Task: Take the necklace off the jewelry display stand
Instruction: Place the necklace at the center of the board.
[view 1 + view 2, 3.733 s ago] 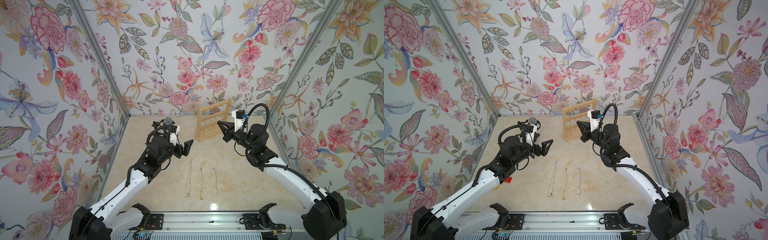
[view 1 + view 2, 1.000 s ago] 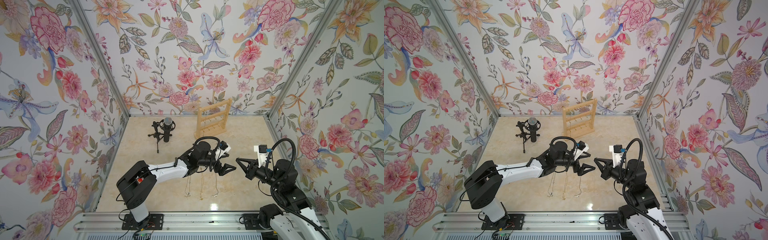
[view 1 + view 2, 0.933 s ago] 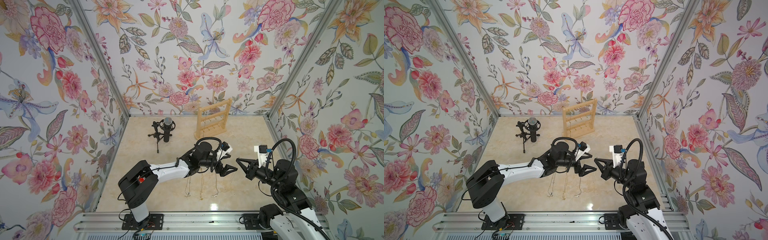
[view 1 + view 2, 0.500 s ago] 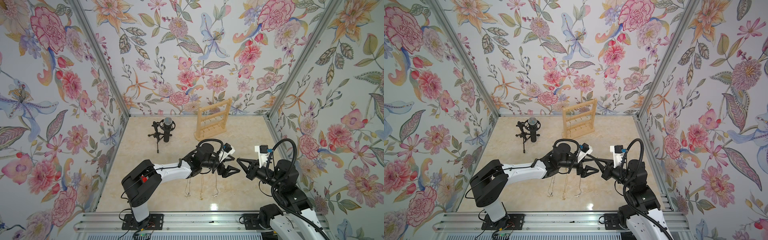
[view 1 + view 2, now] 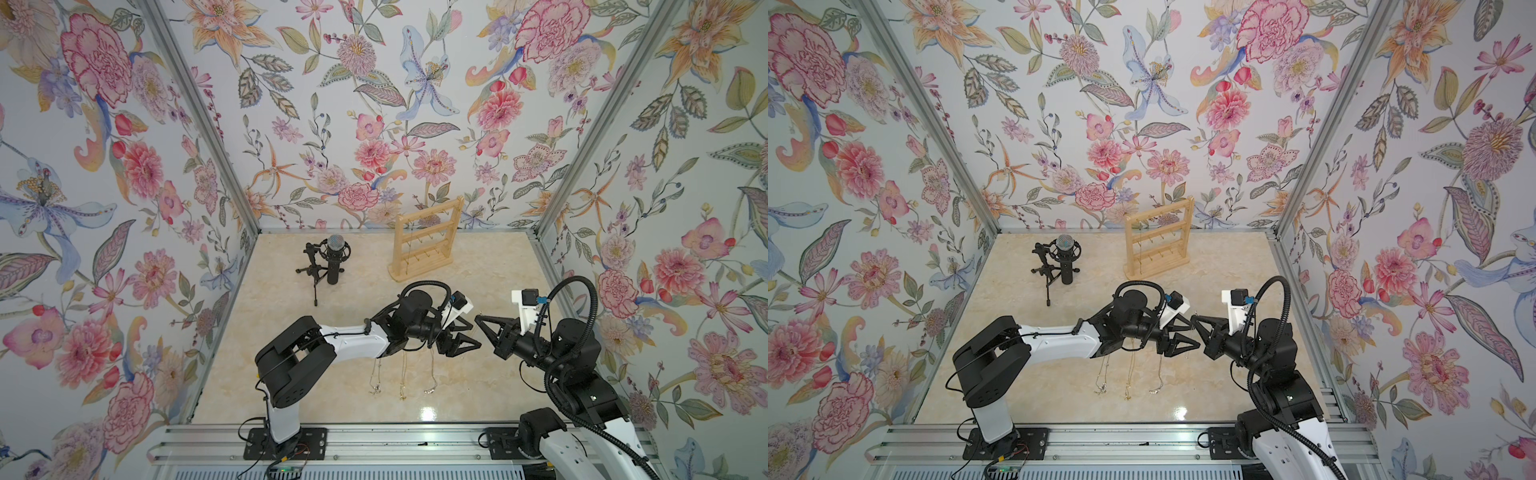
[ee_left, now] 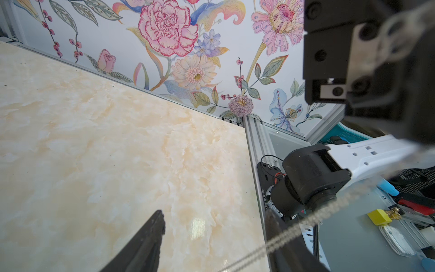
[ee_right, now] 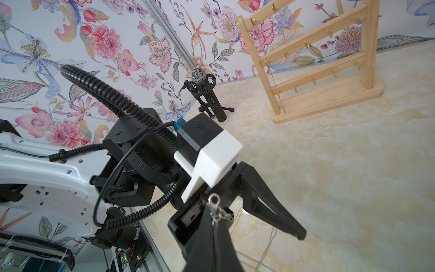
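The jewelry display stand (image 5: 424, 243) (image 5: 1158, 243) is at the back of the table, and in the right wrist view one thin chain (image 7: 273, 77) hangs on the stand (image 7: 317, 58). My right gripper (image 5: 478, 320) (image 5: 1195, 320) (image 7: 213, 213) is shut on the necklace, pinching it just below its silver clasp (image 7: 214, 206). That chain (image 6: 294, 232) runs blurred across the left wrist view. My left gripper (image 5: 471, 333) (image 5: 1192, 332) (image 6: 214, 225) is open, below the right one's tip.
Three thin necklaces (image 5: 402, 374) lie side by side on the marble table under the left arm. A black microphone on a tripod (image 5: 332, 259) stands at the back, left of the stand. Floral walls close three sides, and a metal rail (image 5: 374, 440) runs along the front.
Both arms came forward from the stand earlier. Over the last second my left gripper only edged right and its jaws narrowed. The right arm barely moved.
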Controlling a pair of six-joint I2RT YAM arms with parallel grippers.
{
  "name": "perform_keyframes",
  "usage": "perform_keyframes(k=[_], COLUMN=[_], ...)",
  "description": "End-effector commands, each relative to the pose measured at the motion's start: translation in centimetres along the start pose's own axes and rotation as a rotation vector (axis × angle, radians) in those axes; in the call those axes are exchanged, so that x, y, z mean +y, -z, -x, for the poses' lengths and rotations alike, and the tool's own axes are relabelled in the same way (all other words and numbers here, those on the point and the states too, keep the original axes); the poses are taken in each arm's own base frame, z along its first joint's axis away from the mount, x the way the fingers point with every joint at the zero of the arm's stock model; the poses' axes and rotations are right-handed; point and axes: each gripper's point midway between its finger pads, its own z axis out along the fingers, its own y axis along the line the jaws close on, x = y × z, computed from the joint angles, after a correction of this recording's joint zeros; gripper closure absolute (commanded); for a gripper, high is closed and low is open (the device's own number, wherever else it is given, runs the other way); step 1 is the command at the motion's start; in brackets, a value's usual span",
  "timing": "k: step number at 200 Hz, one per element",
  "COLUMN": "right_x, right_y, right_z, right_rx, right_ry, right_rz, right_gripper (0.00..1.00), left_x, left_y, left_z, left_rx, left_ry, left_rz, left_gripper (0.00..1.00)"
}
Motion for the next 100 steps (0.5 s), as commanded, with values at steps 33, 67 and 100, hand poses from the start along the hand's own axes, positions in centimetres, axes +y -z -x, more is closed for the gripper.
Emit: perform_keyframes(k=[33,67,100], right_x=[1.1,1.0,1.2], right_y=[0.5,0.5,0.7], right_z=[1.5,1.6,1.8], right_rx=[-0.030,-0.033,-0.040], right_ry=[0.020,0.022,0.025], right_rz=[0.019,0.016,0.017], right_gripper=[1.00,1.00,1.00], left_x=[-0.9,-0.8,-0.4], left_y=[-0.8,-1.3,-1.6], left_z=[-1.2,-2.2,-3.1], left_rx=[-0.021,-0.008,-0.005], left_ry=[0.040,0.054,0.075], left_rz=[-0.062,-0.064,-0.063], left_gripper=[0.40,0.45,0.48])
